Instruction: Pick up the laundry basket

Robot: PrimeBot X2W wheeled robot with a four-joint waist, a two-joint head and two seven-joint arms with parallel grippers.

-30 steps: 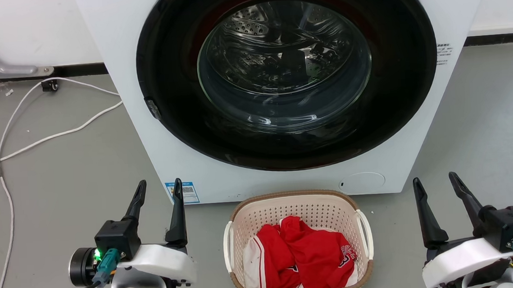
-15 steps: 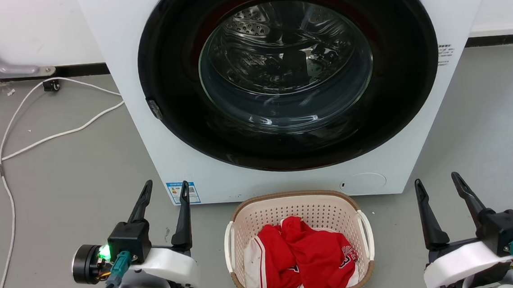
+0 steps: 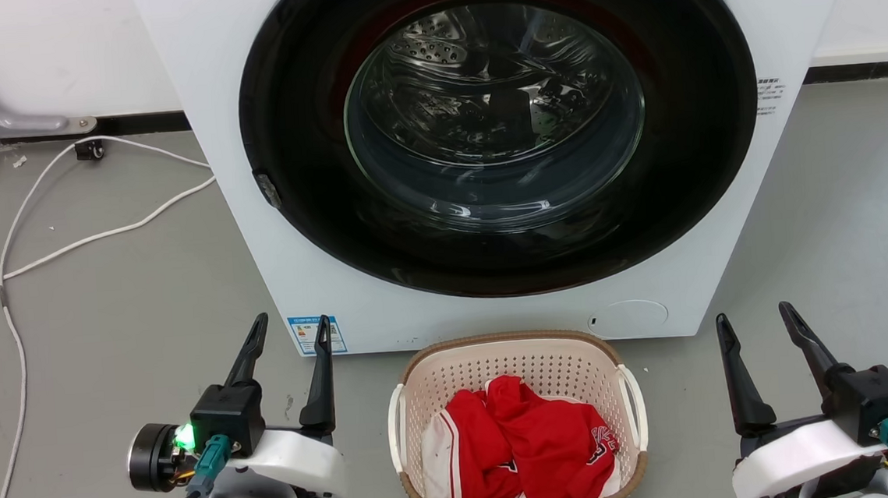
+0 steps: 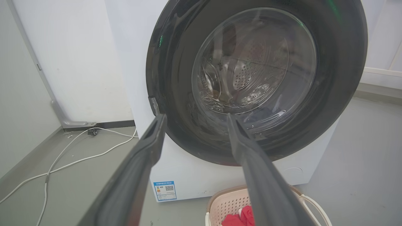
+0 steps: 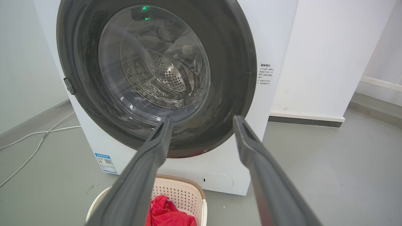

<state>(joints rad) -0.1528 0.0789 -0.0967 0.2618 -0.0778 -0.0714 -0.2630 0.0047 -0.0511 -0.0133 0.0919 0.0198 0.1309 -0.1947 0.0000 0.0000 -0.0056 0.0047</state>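
The laundry basket (image 3: 514, 352), cream perforated plastic with a brown rim and white side handles, sits on the floor right in front of the washer, holding red and white clothes (image 3: 528, 446). My left gripper (image 3: 292, 328) stands open to the basket's left, apart from it. My right gripper (image 3: 755, 317) is open to the basket's right, also clear of it. In the left wrist view the basket (image 4: 226, 204) peeks in at the bottom between and beside my left gripper (image 4: 194, 116). The right wrist view has the basket (image 5: 182, 191) at the bottom, below my right gripper (image 5: 201, 120).
A white front-loading washer (image 3: 270, 214) with a shut dark glass door (image 3: 497, 120) stands directly behind the basket. White cables (image 3: 61, 244) trail over the grey floor at the left. A white wall (image 5: 329, 56) rises at the right.
My left gripper has shifted a little to the right, towards the basket. The right gripper has barely moved. The view has crept slightly.
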